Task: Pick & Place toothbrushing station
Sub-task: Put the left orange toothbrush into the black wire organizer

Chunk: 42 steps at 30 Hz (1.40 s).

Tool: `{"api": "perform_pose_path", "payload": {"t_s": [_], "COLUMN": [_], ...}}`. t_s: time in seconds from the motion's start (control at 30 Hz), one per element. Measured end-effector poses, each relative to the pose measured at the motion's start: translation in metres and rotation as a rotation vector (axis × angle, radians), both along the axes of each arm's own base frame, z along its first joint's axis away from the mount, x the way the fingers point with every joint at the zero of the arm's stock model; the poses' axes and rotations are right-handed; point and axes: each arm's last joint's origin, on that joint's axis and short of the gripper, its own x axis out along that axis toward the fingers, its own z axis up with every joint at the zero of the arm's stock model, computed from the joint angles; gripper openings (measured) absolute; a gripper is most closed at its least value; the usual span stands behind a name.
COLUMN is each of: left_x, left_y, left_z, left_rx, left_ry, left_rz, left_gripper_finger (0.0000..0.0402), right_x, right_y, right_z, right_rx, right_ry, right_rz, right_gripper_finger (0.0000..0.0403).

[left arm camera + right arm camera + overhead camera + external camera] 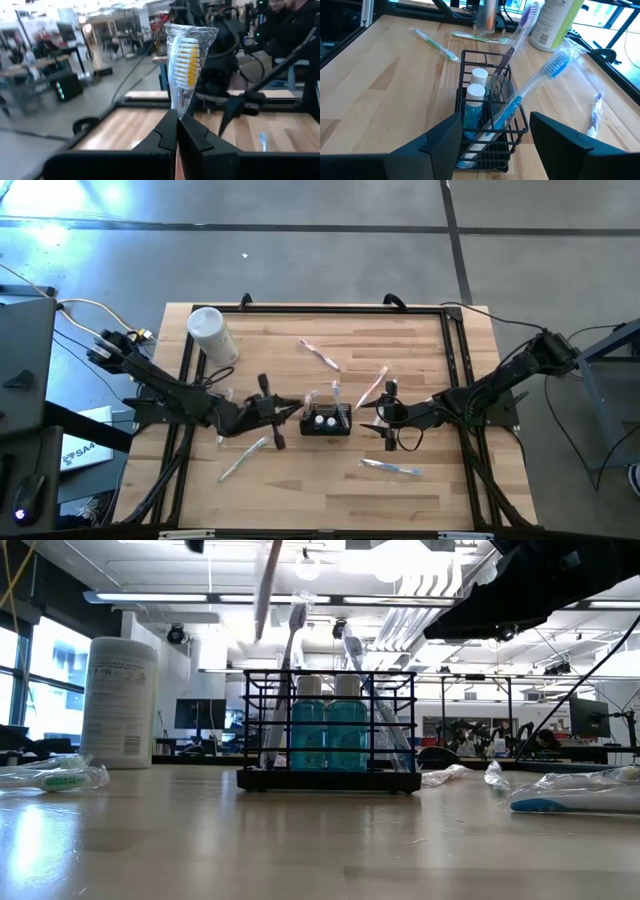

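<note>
A white canister (212, 335) stands at the counter's (300, 480) far left, with a wrapped toothbrush (243, 459) lying nearer the front. The left claw (177, 122), just left of the rack, is clamped on a wrapped yellow-bristled brush (184, 62) held upright. The black wire rack (326, 421) sits mid-counter, holding two blue bottles (328, 732) and two leaning brushes (535, 82). The right claw (383, 418), just right of the rack, has its fingers apart around nothing. More wrapped brushes (390, 468) lie around it.
</note>
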Motion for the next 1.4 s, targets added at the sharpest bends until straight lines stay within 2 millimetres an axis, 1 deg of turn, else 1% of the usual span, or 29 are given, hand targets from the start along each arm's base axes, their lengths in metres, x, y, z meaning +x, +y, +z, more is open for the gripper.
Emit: {"api": "perform_pose_path", "payload": {"t_s": [0.17, 0.27, 0.43, 0.6, 0.73, 0.9, 1.07, 1.4], "left_x": [0.004, 0.007, 0.005, -0.004, -0.010, -0.014, -0.014, -0.002], "left_y": [0.011, 0.019, 0.037, 0.047, 0.055, 0.055, 0.055, 0.052], "left_z": [0.000, -0.004, -0.024, -0.041, -0.056, -0.062, -0.062, -0.080], "left_rx": [0.023, -0.005, -0.075, -0.103, -0.145, -0.153, -0.152, -0.150], "left_ry": [0.013, 0.000, -0.029, -0.111, -0.098, -0.099, -0.099, -0.088], "left_rz": [0.036, 0.001, -0.002, -0.079, -0.062, -0.074, -0.096, -0.098], "left_gripper_finger": [0.0000, 0.0000, 0.0000, 0.0000, 0.0000, 0.0000, 0.0000, 0.0000], "right_x": [0.000, 0.000, -0.001, 0.000, 0.000, 0.000, 0.000, 0.000], "right_y": [0.000, 0.000, 0.000, 0.000, 0.000, 0.000, 0.000, 0.000], "right_z": [0.000, -0.001, -0.001, -0.001, -0.001, -0.001, -0.001, -0.001], "right_rx": [-0.003, -0.008, -0.006, -0.006, -0.007, -0.005, -0.005, -0.005], "right_ry": [0.003, 0.013, 0.014, 0.014, 0.013, 0.007, 0.006, 0.006], "right_rz": [0.001, 0.001, 0.000, 0.000, 0.000, 0.000, 0.000, 0.001], "right_gripper_finger": [0.0228, 0.0228, 0.0228, 0.0228, 0.0228, 0.0228, 0.0228, 0.0228]}}
